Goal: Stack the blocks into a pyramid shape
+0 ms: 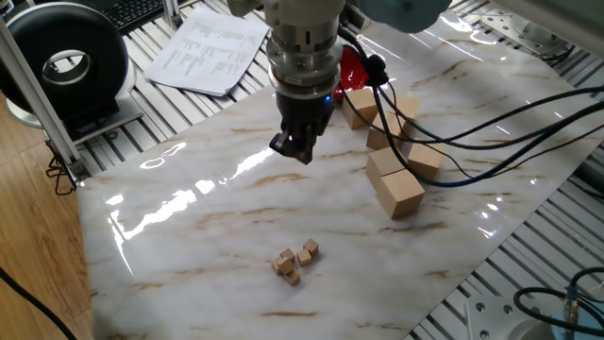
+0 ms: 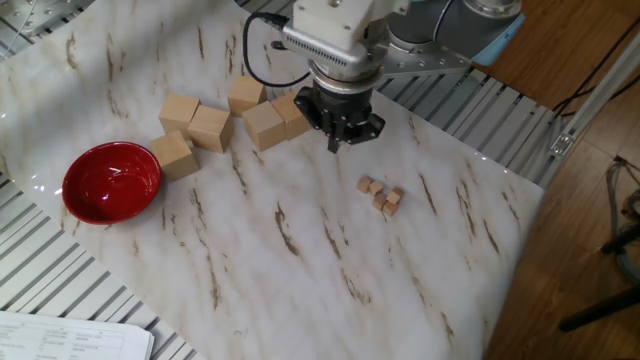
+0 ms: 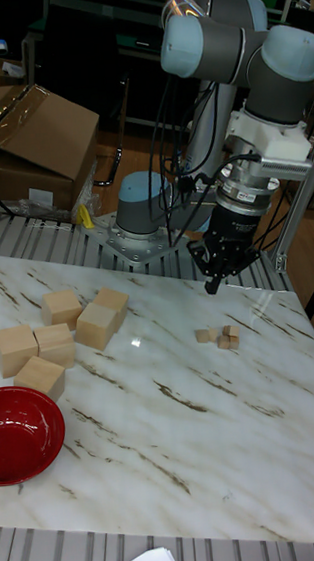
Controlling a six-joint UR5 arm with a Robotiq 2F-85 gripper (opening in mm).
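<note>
Several tiny tan wooden blocks (image 1: 295, 261) lie in a loose cluster on the marble tabletop, also visible as blocks (image 2: 381, 193) and blocks (image 3: 220, 336). I cannot tell whether any one rests on another, and no clear pyramid shape shows. My gripper (image 1: 294, 152) hangs above the table, apart from the cluster and on the side of the big wooden blocks. Its fingers come together to a point with nothing between them, as seen at the gripper (image 2: 343, 141) and the gripper (image 3: 214, 282).
Large pale wooden blocks (image 2: 210, 126) sit grouped near a red bowl (image 2: 112, 181). Cables (image 1: 472, 142) trail over the big blocks (image 1: 396, 189). Papers (image 1: 208, 47) and a black round device (image 1: 66, 61) lie beyond the table edge. The robot base (image 3: 152, 211) stands behind.
</note>
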